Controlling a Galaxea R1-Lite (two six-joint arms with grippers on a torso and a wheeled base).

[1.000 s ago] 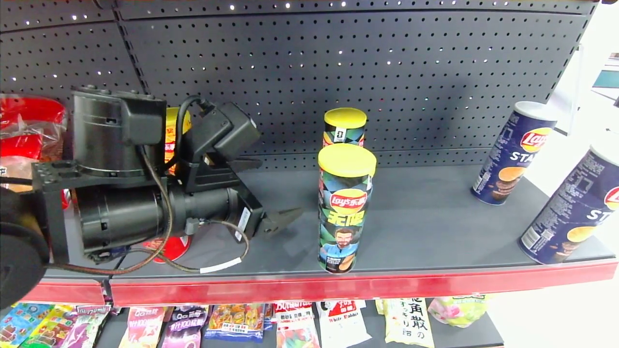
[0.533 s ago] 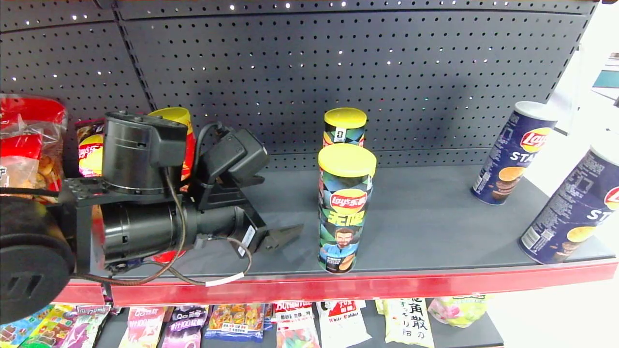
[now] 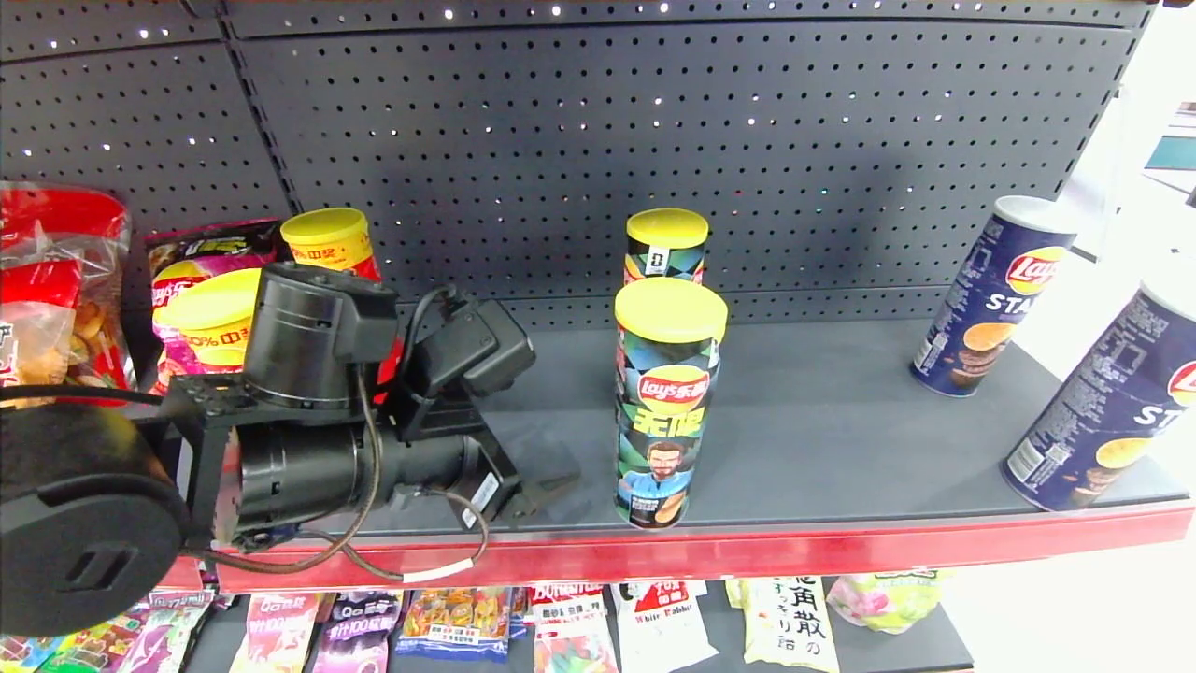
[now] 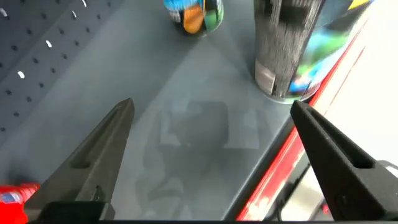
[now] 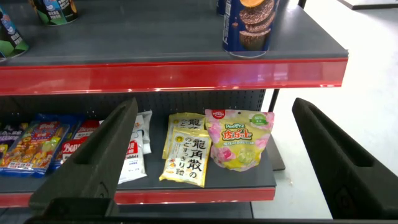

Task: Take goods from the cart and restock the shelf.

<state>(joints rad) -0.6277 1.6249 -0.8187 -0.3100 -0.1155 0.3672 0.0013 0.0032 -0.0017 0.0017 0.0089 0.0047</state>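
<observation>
Now: over the last second the left arm has sunk straight down, still over the shelf (image 3: 822, 421), uncovering the red cans (image 3: 332, 241) with yellow lids behind it. The patterned can (image 3: 668, 402) stands upright near the shelf's front edge, apart from the pincer, with a second can (image 3: 665, 245) at 12 o'clock behind it.

Judgement: this placement looks finished, and the arm is lowering its open pincer beside the patterned can.

Left pincer (image 3: 542, 491) lies level, low over the shelf front, tips toward 3 o'clock at the can, spread wide and empty. Right pincer (image 5: 216, 102) is likewise wide and empty, held before the shelf's red lip, with snack bags (image 5: 239, 137) on the lower shelf beyond.
</observation>
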